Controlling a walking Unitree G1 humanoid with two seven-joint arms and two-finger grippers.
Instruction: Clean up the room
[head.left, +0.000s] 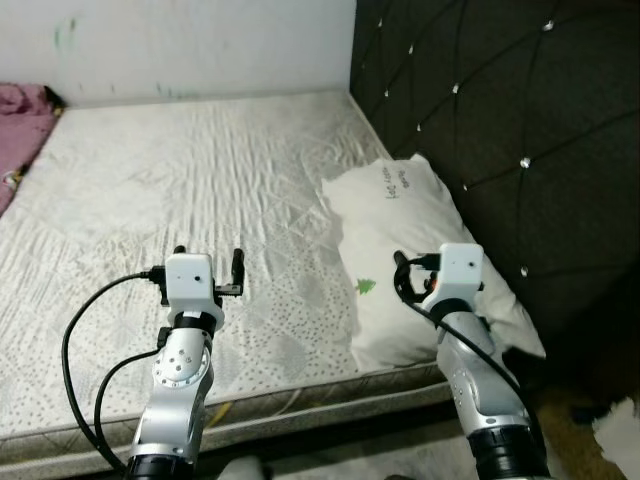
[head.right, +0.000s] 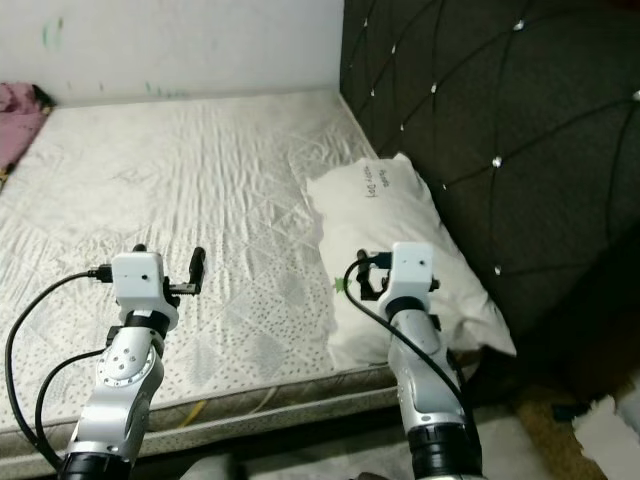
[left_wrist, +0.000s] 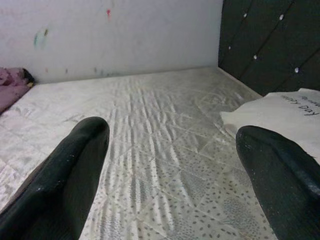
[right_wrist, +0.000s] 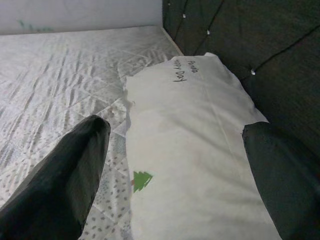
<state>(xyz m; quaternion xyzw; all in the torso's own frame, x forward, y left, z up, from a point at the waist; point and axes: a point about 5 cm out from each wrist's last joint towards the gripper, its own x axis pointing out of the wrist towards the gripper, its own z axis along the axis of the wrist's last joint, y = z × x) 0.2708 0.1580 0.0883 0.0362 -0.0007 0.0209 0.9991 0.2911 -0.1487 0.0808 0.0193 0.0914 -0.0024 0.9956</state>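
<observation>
A white pillow (head.left: 410, 235) with a small green tree mark and handwriting lies on the right side of the mattress (head.left: 200, 170), against the headboard. My right gripper (right_wrist: 176, 127) hovers open just above the pillow's near end, nothing between its black fingers (right_wrist: 75, 165). Over the bare quilted mattress near its front edge, my left gripper (left_wrist: 172, 129) is held open and empty. A crumpled purple blanket (head.left: 20, 120) lies at the bed's far left corner.
A dark tufted headboard (head.left: 500, 120) with shiny studs rises along the right side of the bed. A pale wall (head.left: 200, 40) closes the far side. Something white (head.left: 620, 435) lies on the floor at the lower right.
</observation>
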